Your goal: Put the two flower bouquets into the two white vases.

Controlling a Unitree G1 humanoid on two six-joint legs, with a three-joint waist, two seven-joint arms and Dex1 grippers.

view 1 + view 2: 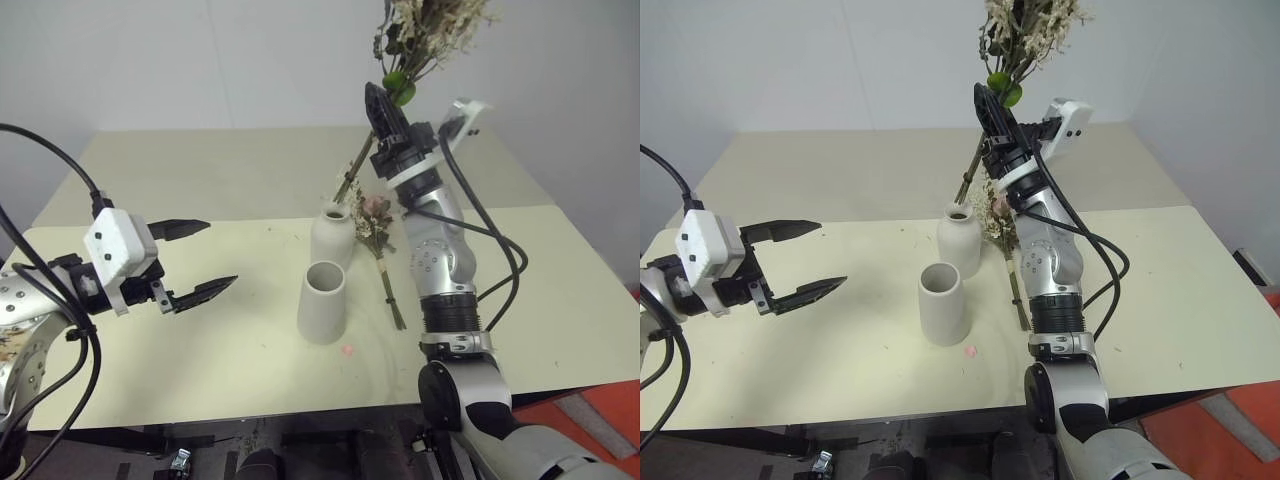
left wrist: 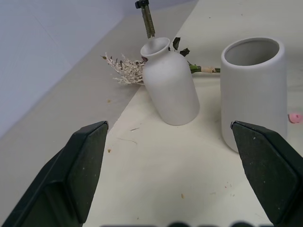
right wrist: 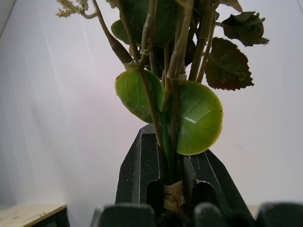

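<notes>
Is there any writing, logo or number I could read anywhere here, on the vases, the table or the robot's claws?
No readable text in these pictures.
Bottle vase and cone vase: plain white, no marks.
Table: bare, no labels.
Left claw, open, and the white box behind it: no print to make out.
Right claw, shut on a bouquet: plain black.

One bouquet [image 1: 425,35] is held upright above the table [image 1: 150,360], cream sprigs topmost, its stem end slanting down at the narrow-necked bottle vase [image 1: 333,235]. The second bouquet [image 1: 378,250] lies flat just right of that vase. The wide-mouthed vase [image 1: 322,302] stands nearer the table's front edge.
</notes>
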